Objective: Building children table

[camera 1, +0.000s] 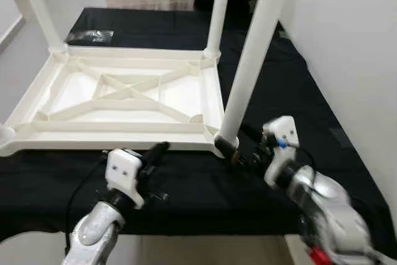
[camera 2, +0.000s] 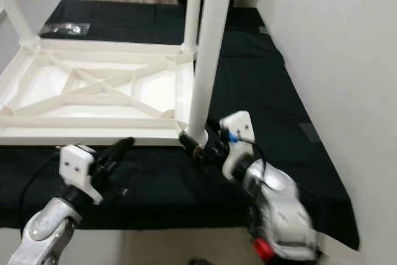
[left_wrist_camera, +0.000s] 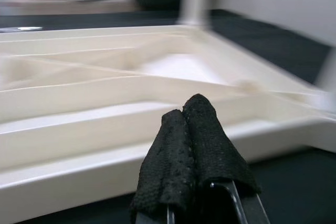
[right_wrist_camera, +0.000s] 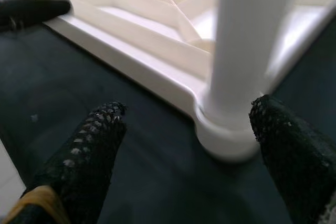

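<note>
Black cloth [camera 1: 186, 190] bears upturned table [camera 1: 124, 100]; right gripper [right_wrist_camera: 184, 140] wide at leg [camera 1: 248, 66], left gripper [left_wrist_camera: 191, 145] closed.

Left gripper [left_wrist_camera: 195, 129] jaws closed, right gripper [right_wrist_camera: 184, 145] jaws spread wide

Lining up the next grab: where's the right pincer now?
The right pincer is open at the near right corner of the upturned tabletop, fingers either side of the leg base.

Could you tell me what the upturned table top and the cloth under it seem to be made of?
Table top: likely moulded plastic, cream and slightly glossy, with cast ribs underneath. Cloth: apparently matte black woven fabric, draped softly over the edge.
</note>
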You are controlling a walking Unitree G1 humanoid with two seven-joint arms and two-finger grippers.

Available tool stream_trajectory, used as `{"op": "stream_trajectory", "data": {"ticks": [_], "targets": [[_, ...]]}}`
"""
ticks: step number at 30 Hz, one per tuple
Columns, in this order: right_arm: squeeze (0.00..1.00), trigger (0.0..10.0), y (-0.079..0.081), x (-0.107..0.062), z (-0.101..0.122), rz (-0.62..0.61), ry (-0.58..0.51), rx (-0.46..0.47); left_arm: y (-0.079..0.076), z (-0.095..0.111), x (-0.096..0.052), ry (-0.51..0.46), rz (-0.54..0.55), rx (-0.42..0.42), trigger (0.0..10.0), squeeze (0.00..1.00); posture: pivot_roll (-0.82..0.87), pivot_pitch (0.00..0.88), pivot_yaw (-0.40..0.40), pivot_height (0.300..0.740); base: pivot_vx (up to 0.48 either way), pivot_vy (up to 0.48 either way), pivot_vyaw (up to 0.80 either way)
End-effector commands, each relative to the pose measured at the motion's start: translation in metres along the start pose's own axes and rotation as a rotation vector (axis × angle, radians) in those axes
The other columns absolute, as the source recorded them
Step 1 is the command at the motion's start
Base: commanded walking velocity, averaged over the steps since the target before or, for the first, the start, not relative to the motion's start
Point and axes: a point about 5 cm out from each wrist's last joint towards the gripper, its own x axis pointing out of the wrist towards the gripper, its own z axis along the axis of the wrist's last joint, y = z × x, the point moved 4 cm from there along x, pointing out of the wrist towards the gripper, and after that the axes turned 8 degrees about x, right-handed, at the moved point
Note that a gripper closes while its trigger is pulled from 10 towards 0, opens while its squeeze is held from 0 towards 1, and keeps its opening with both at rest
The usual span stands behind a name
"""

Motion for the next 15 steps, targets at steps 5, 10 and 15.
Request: {"op": "stream_trajectory", "data": {"ticks": [5,10,15], "targets": [[1.0,10.0,-0.001,-0.01,-0.017,0.095,0.105,-0.094,0.011,-0.011,-0.005,0.065,0.039,0.028,10.0,0.0,-0.04,0.056,-0.002,0.74,0.0,0.0,0.0],[1.0,10.0,-0.022,0.001,-0.002,-0.02,0.023,-0.093,0.014,-0.011,-0.008,0.071,0.049,0.03,10.0,0.0,-0.02,0.043,0.002,0.74,0.0,0.0,0.0],[1.0,10.0,-0.047,0.017,0.02,-0.167,-0.071,-0.097,0.019,-0.014,-0.014,0.089,0.093,0.031,10.0,0.0,0.01,0.04,-0.008,0.74,0.0,0.0,0.0]]}}
